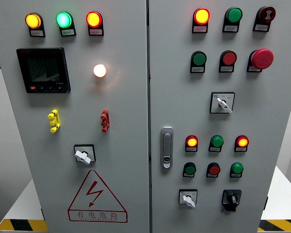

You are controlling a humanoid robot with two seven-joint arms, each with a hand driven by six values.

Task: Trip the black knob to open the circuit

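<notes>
Black knob (231, 198) (lower right) sits clear beside the cabinet edge (265, 204)

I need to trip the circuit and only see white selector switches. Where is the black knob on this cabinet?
In the head view, the black knob sits at the bottom right of the right-hand door, just right of a white selector switch and below a green push button.

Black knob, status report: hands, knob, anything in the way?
Neither hand in view. Black knob at right door's lower right, untouched, nothing touching it. White selector just left of it, apart. Path clear in head view.
</notes>
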